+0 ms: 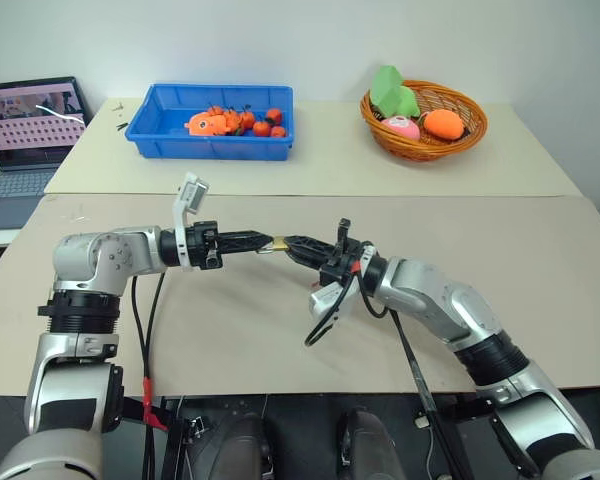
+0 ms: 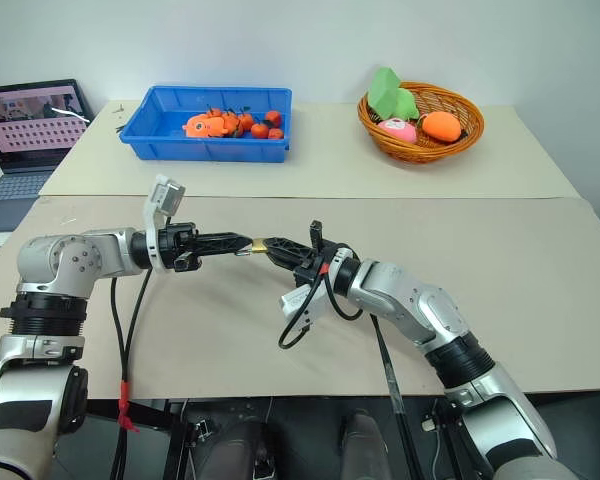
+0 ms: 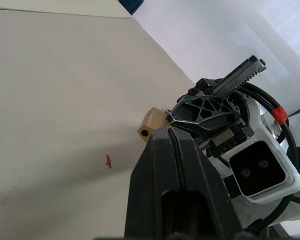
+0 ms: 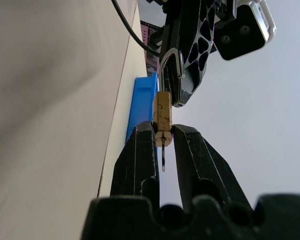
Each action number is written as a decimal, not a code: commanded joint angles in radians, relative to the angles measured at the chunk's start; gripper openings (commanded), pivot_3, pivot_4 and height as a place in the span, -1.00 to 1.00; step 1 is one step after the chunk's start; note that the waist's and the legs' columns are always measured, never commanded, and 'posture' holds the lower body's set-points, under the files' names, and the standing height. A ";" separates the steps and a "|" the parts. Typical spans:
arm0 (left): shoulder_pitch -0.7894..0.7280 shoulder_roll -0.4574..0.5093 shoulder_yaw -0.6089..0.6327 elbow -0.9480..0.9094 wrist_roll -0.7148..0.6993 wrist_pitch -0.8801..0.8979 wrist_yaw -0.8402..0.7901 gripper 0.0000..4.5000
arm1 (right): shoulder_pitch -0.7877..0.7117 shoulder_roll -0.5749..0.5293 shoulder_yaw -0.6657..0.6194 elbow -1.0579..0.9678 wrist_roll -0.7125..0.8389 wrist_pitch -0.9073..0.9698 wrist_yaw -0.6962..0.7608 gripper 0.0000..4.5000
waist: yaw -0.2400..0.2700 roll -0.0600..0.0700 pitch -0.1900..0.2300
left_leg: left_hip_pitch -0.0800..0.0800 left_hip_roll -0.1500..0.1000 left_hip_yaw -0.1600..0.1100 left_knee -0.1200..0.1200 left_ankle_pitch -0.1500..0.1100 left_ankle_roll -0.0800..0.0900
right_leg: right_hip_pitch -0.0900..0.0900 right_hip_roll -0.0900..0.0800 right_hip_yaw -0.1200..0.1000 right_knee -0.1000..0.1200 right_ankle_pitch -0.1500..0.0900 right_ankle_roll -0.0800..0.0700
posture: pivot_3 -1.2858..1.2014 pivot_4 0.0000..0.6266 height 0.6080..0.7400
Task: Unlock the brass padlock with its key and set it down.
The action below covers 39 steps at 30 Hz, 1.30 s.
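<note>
1. While both arms meet tip to tip above the near desk, the left gripper is fully closed, fingers level and pointing right.
2. Its tips sit against the brass padlock; in the right wrist view they overlap the silver shackle, but I can't tell if they actually pinch it.
3. Right gripper points left and slightly far, jaws nearly closed, clamped on the padlock's brass body from both sides.
4. In the right wrist view a thin dark piece, likely the key, hangs from the padlock's end between the right gripper's fingers. Too small to confirm.
5. Padlock is in the air, between the two grippers, well above the desk, roughly centre of the scene.
6. Left wrist view shows the brass body just past the left fingertips, right gripper's black frame touching it from the other side.
7. Further out: blue bin with orange toys on the far desk, left of centre.
8. Wicker basket far right, holding a green, a pink and an orange item.
9. Laptop open at the far left edge.
</note>
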 commanded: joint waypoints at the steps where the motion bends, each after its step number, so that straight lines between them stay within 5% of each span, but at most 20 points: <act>1: -0.005 0.012 0.003 -0.015 0.003 -0.009 -0.013 -0.98 | -0.027 0.003 -0.039 -0.019 0.025 0.013 -0.019 -0.96 | 0.000 0.000 0.000 | 0.000 0.000 0.000 0.000 0.000 0.000 | 0.000 0.000 0.000 0.000 0.000 0.000 | 0.03 -0.52 -0.15; 15: -0.031 0.052 0.102 -0.011 -0.008 -0.080 -0.030 -0.98 | 0.054 0.004 -0.032 0.019 0.031 0.031 -0.037 -0.96 | -0.001 0.000 0.000 | 0.000 0.000 0.000 0.000 0.000 0.000 | 0.000 0.000 0.000 0.000 0.000 0.000 | 0.03 -0.52 -0.15; 25: 0.255 0.318 -0.113 -0.369 0.200 -0.412 -0.274 -0.98 | 0.107 -0.010 0.002 -0.017 0.002 0.010 -0.004 -0.96 | -0.002 0.000 0.000 | -0.001 0.001 0.001 0.000 -0.001 -0.001 | -0.003 0.000 0.001 0.001 -0.001 -0.001 | 0.03 -0.52 -0.15; 39: 0.268 0.230 -0.117 -0.375 0.252 -0.558 -0.208 -0.98 | 0.080 -0.005 0.023 0.059 -0.010 0.052 0.046 -0.96 | 0.001 0.000 0.000 | -0.004 0.000 0.001 0.001 -0.002 0.000 | -0.006 0.001 0.001 0.001 -0.001 -0.001 | 0.03 -0.52 -0.15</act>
